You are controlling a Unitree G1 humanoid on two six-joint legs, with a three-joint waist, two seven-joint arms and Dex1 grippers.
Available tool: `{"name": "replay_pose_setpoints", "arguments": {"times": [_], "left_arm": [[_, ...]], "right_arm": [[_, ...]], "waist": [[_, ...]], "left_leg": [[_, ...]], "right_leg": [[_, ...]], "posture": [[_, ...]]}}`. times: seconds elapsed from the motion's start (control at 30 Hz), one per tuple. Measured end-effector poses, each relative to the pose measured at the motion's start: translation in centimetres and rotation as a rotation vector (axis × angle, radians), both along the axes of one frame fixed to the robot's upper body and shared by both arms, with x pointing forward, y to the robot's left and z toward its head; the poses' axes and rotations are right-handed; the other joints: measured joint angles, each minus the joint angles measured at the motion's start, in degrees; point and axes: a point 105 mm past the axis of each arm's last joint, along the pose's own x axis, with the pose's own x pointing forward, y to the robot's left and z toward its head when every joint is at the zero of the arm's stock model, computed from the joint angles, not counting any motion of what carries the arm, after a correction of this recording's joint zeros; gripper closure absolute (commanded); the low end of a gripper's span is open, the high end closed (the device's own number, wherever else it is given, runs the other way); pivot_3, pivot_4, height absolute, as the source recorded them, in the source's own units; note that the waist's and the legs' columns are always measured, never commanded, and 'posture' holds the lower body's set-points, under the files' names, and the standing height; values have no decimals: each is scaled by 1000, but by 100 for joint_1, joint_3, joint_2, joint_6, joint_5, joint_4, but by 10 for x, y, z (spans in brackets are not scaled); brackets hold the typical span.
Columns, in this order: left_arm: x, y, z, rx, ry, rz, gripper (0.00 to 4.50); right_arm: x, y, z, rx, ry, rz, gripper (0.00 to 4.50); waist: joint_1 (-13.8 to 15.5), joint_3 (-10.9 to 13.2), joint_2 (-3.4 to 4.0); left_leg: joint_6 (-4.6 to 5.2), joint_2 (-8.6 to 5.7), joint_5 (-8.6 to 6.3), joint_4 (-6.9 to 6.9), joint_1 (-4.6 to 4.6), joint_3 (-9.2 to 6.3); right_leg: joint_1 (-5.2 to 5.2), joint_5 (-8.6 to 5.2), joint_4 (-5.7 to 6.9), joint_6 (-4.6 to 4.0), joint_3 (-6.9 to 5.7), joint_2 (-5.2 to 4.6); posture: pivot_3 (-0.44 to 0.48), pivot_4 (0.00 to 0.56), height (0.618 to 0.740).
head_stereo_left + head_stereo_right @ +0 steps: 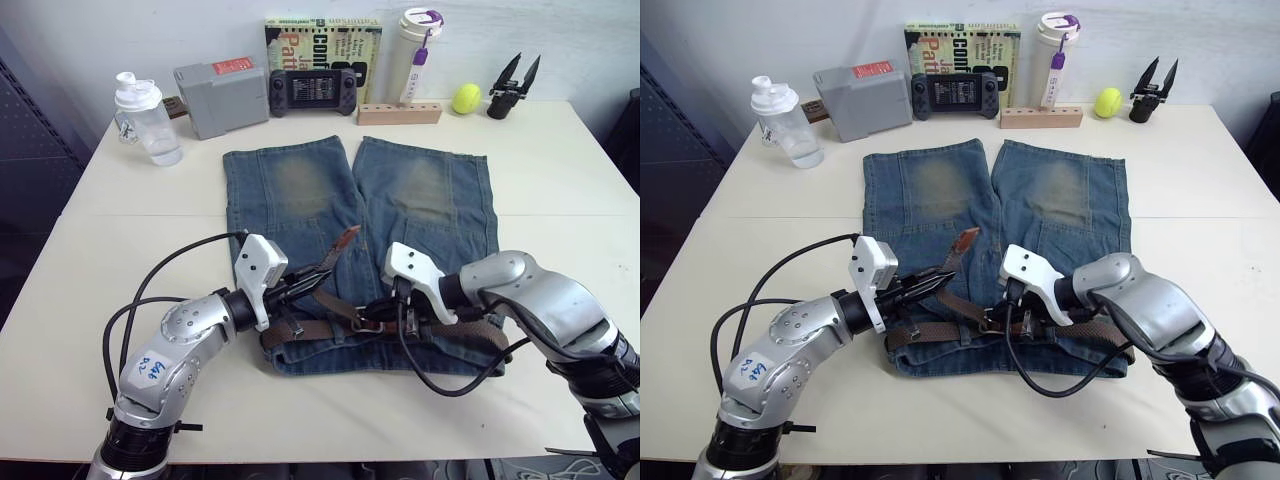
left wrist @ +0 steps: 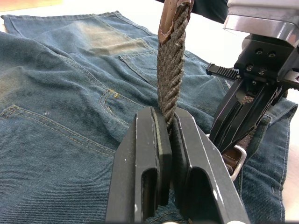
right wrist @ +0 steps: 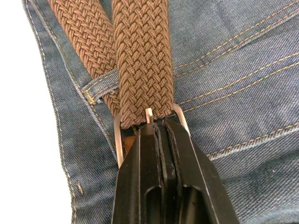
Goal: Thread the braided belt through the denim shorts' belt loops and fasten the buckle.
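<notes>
The denim shorts [image 1: 360,200] lie flat on the table, waistband toward me. The braided belt [image 3: 142,65] runs along the waistband, passing under a belt loop [image 3: 99,87] and through the buckle [image 3: 181,117], whose prong pokes up through the weave. My right gripper [image 3: 159,128] is shut on the buckle at mid-waist [image 1: 372,315]. My left gripper [image 2: 169,121] is shut on the belt's free end just below its dark leather tip [image 1: 345,238], which rises off the denim. The two grippers are close together over the waistband.
Along the table's far edge stand a shaker bottle [image 1: 148,120], a grey box [image 1: 215,95], a game console [image 1: 312,92], a book [image 1: 322,40], a tumbler [image 1: 418,50], a wooden block [image 1: 400,113], a tennis ball [image 1: 466,98] and a black tool [image 1: 512,88].
</notes>
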Motion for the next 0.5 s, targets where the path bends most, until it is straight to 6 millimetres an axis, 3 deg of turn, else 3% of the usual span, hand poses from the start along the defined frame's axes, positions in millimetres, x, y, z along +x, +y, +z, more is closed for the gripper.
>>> {"name": "replay_pose_setpoints", "arguments": {"times": [0.5], "left_arm": [[0, 0, 0, -2, 0, 6, 4500]], "right_arm": [[2, 12, -10, -99, -51, 106, 4450]], "waist": [[-20, -5, -4]], "left_leg": [[0, 2, 0, -1, 10, 3]], "right_leg": [[2, 0, 4, 0, 3, 1]], "posture": [[0, 150, 731]]}}
